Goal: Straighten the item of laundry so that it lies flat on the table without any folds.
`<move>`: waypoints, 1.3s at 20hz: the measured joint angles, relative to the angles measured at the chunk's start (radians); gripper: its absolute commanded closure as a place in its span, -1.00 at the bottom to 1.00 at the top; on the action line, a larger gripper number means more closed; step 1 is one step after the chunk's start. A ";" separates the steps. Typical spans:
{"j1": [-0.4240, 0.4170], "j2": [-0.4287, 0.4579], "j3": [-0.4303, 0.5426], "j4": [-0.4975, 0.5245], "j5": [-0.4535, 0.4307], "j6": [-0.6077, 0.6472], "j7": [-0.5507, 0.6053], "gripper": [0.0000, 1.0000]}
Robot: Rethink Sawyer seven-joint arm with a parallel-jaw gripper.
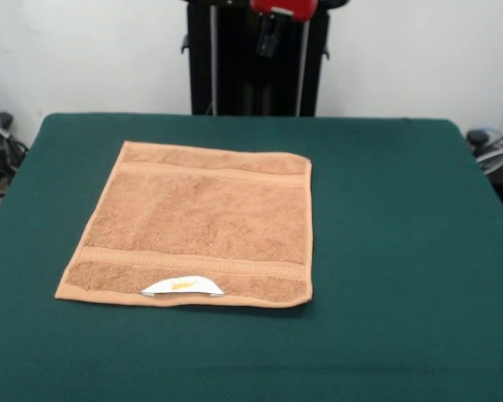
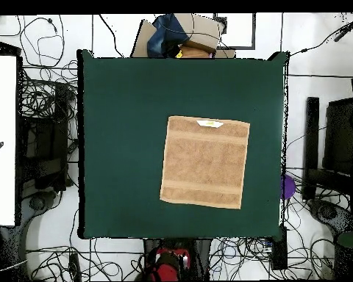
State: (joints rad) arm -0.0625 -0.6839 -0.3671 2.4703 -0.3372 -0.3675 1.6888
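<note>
My arm is parked back at the pedestal on the far side of the green desk (image 1: 402, 209), clear of the cloth, I judge so the cameras get an open look at the result. Only the hand (image 1: 272, 29) peeks in at the top of the front view, and I cannot tell whether it is spread or pressed together. The tan terry towel (image 1: 201, 222) lies spread near the desk's middle, four corners out, border bands straight, white label (image 1: 183, 286) with its yellow mark flipped onto the edge farthest from me. It looks flat, fold-free.
</note>
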 measured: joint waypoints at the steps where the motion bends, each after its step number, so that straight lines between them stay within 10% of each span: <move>1: -0.001 -0.002 0.000 0.005 0.000 0.000 0.000 1.00; 26: 0.085 0.148 0.040 -0.025 0.125 -0.015 0.000 1.00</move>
State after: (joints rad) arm 0.0227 -0.5360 -0.3276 2.4455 -0.2119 -0.3826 1.6888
